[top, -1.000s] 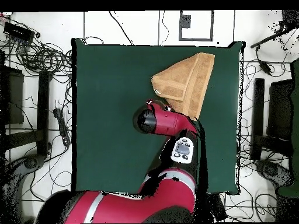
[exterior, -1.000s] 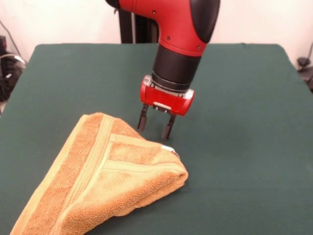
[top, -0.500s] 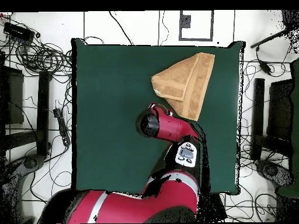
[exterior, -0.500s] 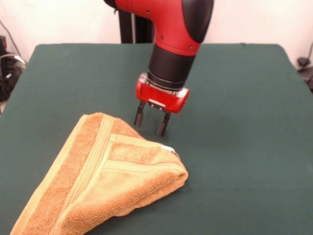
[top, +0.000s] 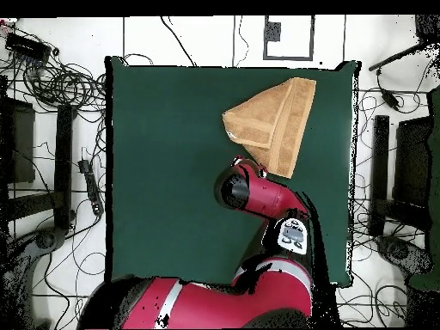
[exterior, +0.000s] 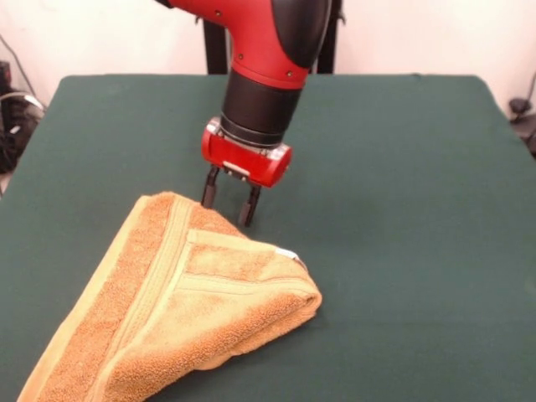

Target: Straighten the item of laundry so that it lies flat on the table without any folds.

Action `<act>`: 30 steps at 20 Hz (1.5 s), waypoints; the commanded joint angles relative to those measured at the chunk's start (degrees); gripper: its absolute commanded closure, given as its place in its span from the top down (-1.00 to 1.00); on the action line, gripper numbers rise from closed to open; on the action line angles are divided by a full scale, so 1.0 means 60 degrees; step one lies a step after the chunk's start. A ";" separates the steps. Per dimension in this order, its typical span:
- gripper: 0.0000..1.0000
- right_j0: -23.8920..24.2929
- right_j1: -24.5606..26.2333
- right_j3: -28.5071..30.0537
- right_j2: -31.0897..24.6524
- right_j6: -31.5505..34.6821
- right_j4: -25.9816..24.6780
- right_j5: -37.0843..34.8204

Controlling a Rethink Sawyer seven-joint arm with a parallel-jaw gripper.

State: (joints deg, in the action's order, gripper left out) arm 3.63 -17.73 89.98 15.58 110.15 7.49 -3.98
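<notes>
- Tool (exterior: 227,205) hangs with jaws apart and empty, just above my towel's (exterior: 180,301) 12 o'clock edge.
- Towel lies folded into a wedge near the desk's (exterior: 402,167) 7 o'clock corner.
- I'd pinch only the top layer, then peel outward.

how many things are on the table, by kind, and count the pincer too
towel: 1, golden-orange, folded into a rough triangle
white tag on the towel: 1
pincer: 1, open, just behind the towel's far edge
table: 1, dark green
total: 4
</notes>
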 commanded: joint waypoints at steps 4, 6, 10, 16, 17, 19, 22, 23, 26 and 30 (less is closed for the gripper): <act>1.00 0.0040 0.0489 0.0713 -0.1282 0.1942 0.0220 0.0678; 1.00 0.0008 0.0512 0.0671 -0.1264 0.1924 0.0249 0.0659; 1.00 -0.0044 0.0414 0.0690 -0.1248 0.1866 0.0271 0.0474; 1.00 -0.0383 0.0532 0.0430 -0.0842 0.1675 0.0279 0.0087; 1.00 -0.0427 0.0558 0.0349 -0.0761 0.1598 0.0248 0.0015; 1.00 -0.0572 0.0600 0.0138 -0.0514 0.1375 0.0152 -0.0239; 1.00 -0.0929 0.0640 -0.0320 0.0027 0.0864 -0.0089 -0.1017; 1.00 -0.1055 0.0675 -0.0482 0.0208 0.0718 -0.0152 -0.1284; 1.00 -0.1360 0.0897 -0.0916 0.0689 0.0508 -0.0264 -0.1746; 1.00 -0.1618 0.1261 -0.1520 0.1126 0.0340 -0.0455 -0.2123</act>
State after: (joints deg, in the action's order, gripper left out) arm -2.79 -16.01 86.94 20.75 110.15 7.35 -7.27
